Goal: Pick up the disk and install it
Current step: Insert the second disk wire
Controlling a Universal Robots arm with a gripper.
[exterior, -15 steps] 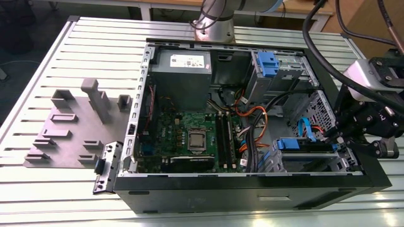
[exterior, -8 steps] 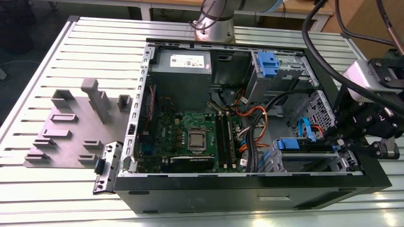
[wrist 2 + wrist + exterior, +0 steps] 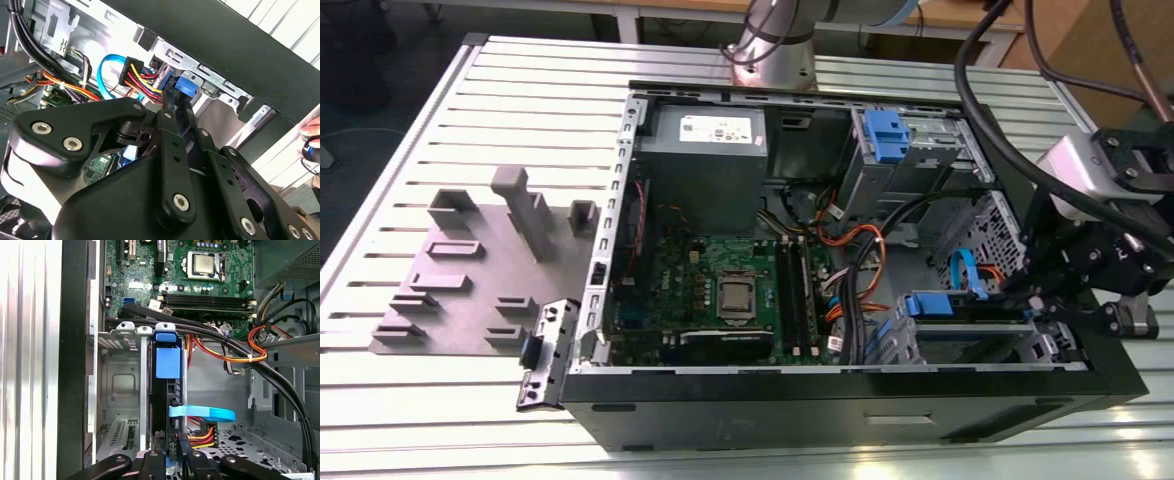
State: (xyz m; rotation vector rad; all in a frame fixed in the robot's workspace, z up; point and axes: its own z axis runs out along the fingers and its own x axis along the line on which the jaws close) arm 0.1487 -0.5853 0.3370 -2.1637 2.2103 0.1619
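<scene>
an open computer case (image 3: 854, 395) lies on its side on a slatted metal table (image 3: 400, 400), filling the middle and right of the exterior view. the gripper (image 3: 1047, 300) sits at the right edge of that frame, reaching down into the case's lower right corner beside the drive cage (image 3: 974, 335). in the first wrist view the disk (image 3: 165, 405) stands on edge in the middle of the frame, slid into the cage slot, its blue carrier tab (image 3: 167, 362) facing the motherboard (image 3: 200, 270). the gripper (image 3: 175, 452) fingers stand slightly open at the disk's near end at the bottom centre. a blue data cable (image 3: 202, 413) crosses just right of the disk. in the second wrist view the black fingers (image 3: 175, 117) stand slightly open at the blue carrier just above the frame's centre.
</scene>
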